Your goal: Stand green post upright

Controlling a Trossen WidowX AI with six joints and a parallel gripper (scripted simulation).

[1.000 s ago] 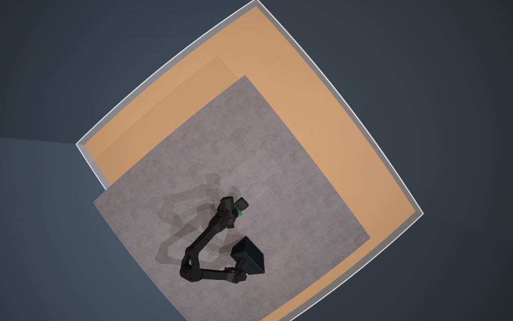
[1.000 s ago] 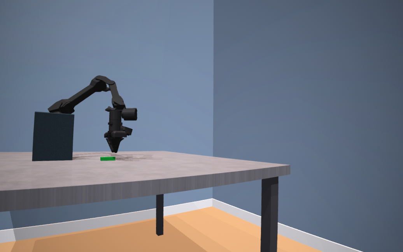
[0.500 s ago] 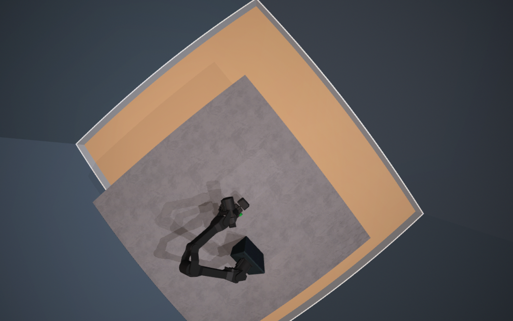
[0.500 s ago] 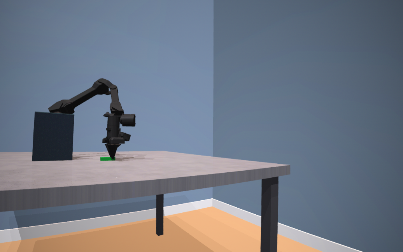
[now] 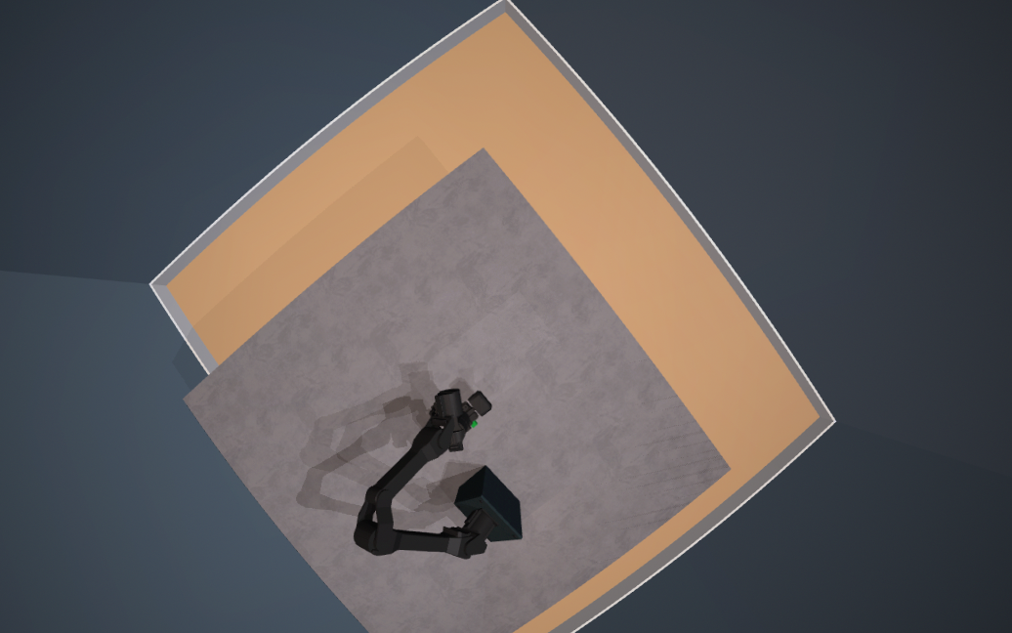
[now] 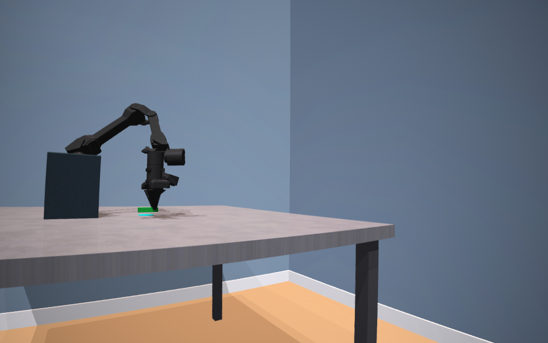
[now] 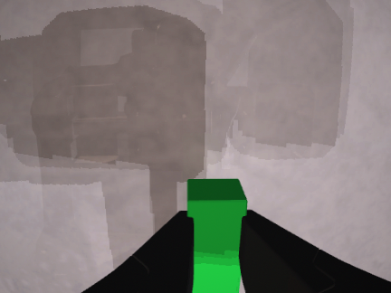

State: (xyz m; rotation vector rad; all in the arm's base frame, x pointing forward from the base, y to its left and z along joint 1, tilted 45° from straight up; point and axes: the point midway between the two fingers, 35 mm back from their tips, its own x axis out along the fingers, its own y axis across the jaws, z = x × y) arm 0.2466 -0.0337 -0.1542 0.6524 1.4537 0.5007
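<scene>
The green post (image 6: 147, 209) (image 7: 214, 253) (image 5: 474, 424) lies level between my fingers, a little above the grey table (image 6: 242, 234) (image 5: 522, 335). My gripper (image 6: 154, 206) (image 7: 215, 224) points straight down and is shut on the post near one end. In the wrist view the post runs from the bottom edge up between the two black fingers, with its far end sticking out past the tips. A thin strip of the cyan circle (image 6: 145, 214) shows on the table just below the post in the side view. The circle is hidden in the top view and out of the wrist view.
The arm's dark box base (image 6: 71, 184) (image 5: 492, 501) stands on the table to the left of the post. The table's front edge and right corner are far from the gripper. Arm shadows fall on the table top around the post.
</scene>
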